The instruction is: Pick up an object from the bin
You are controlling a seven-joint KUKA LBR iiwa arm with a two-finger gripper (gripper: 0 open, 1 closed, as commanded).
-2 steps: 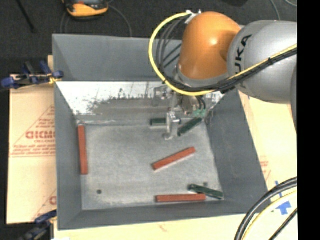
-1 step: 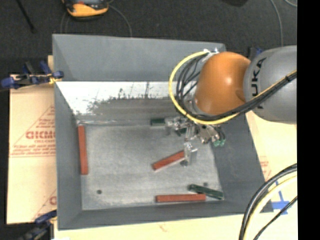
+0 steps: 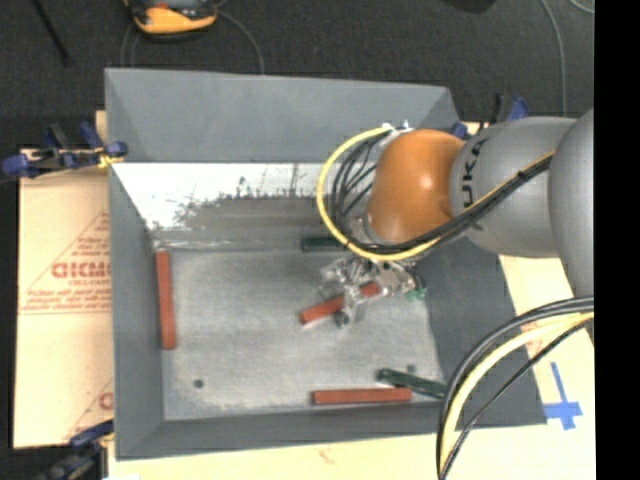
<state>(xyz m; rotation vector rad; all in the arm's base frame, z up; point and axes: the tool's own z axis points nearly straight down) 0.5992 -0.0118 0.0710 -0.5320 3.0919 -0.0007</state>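
Hand (image 3: 352, 293) sits over a short red stick (image 3: 320, 314) near the grey bin's (image 3: 250, 128) centre; whether it is clenched or released cannot be told.

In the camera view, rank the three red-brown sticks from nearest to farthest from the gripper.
1. Short stick: mid-bin, right beside the gripper.
2. Long stick: lying across the bottom of the view.
3. Left stick: far left, lying lengthwise up the view.
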